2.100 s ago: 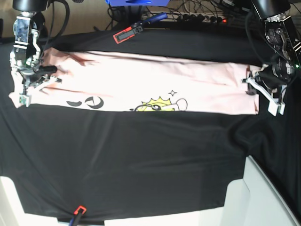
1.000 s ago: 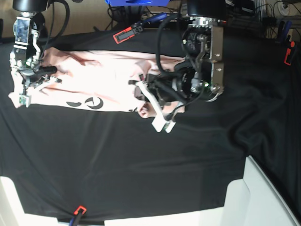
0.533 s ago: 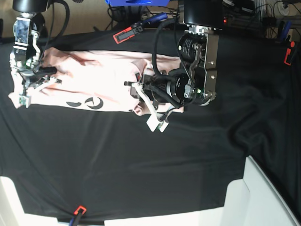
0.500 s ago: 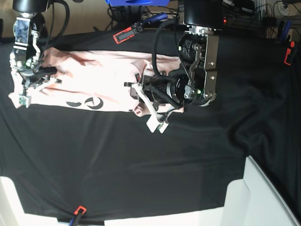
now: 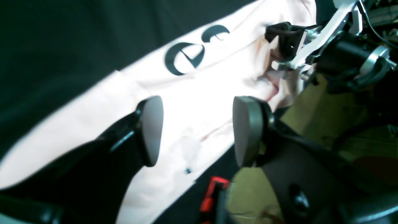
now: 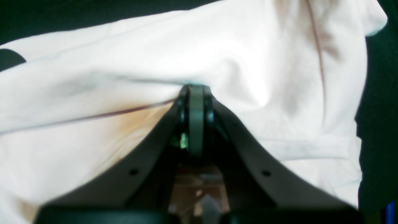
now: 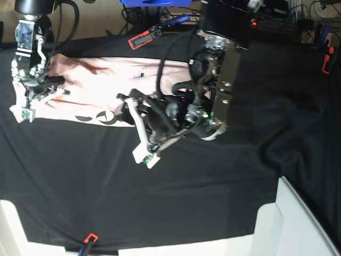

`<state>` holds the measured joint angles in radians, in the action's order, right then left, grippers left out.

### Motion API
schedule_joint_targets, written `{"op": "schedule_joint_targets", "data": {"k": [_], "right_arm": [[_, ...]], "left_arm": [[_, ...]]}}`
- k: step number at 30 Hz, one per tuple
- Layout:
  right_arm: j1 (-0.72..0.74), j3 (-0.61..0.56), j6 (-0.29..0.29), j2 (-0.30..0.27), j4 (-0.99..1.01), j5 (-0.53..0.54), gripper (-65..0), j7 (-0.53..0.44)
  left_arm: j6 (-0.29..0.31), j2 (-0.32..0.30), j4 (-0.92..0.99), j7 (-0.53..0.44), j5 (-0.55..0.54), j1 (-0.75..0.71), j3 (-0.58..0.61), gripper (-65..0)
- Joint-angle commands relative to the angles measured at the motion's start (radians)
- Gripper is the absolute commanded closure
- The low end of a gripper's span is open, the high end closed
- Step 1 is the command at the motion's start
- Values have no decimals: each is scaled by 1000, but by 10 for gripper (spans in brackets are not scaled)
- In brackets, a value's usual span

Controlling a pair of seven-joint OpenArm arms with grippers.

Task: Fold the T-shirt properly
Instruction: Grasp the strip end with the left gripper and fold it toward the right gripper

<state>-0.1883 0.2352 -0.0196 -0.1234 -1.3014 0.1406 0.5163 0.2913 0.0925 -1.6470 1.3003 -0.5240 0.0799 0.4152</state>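
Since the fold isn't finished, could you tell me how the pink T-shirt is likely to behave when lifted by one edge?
Probably floppy: the T-shirt bunches into soft wrinkles where the right claw pinches it. It likely drapes rather than holds shape, and seems light, since a small pinch gathers it.

The left gripper (image 5: 199,130) hangs over the T-shirt (image 5: 186,93) with its two grey pads (image 5: 152,130) set apart and nothing between them. The pale pink cloth runs slantwise across a black table cover (image 5: 62,40), with black curved print near its upper edge. At upper right, the right gripper (image 5: 289,53) presses into wrinkled fabric.
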Motion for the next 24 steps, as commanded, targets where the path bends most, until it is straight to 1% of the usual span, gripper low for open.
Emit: {"op": "schedule_joint_targets", "data": {"k": [1,2,5,6,8,9,12,13,16,18,20,22,24], "right_arm": [[2,2,-6,-5,-2,-5,0,25],[2,2,-6,-6,-2,-5,0,25],[2,2,-6,-6,-5,-5,0,25],[0,2,-6,-5,-10,-5,0,25],[-3,10,-6,-5,-28,-2,0,18],[-6,11,-6,-3,-47,-2,0,18],[-26,11,-6,-3,-122,0,0,18],[-26,8,-6,-3,-146,0,-1,20],[-27,5,-6,4,-188,0,-6,26],[-27,8,-6,14,-203,0,-32,26],[-27,8,-6,15,-212,0,-62,26],[-27,14,-6,15,-214,0,-102,26],[-23,59,-6,14,-214,0,-144,26]], "left_arm": [[0,-17,-20,-4,-6,8,0,-306],[0,-40,-20,-4,-6,5,0,-259],[0,-116,-20,-17,-6,1,0,-25],[0,-145,-19,-38,-6,-4,0,0],[-7,-201,-19,-78,-6,-29,-26,0],[-22,-218,-17,-92,-6,-44,-69,0],[-99,-242,-15,-109,-5,-107,-253,0],[-113,-248,-15,-109,-5,-119,-304,0],[-119,-291,-15,-109,-3,-130,-381,0],[-119,-334,-15,-110,11,-130,-407,0],[-119,-351,-15,-110,54,-130,-424,0],[-119,-351,-15,-110,138,-130,-454,0],[-116,-350,-17,-110,216,-130,-480,0]]}}
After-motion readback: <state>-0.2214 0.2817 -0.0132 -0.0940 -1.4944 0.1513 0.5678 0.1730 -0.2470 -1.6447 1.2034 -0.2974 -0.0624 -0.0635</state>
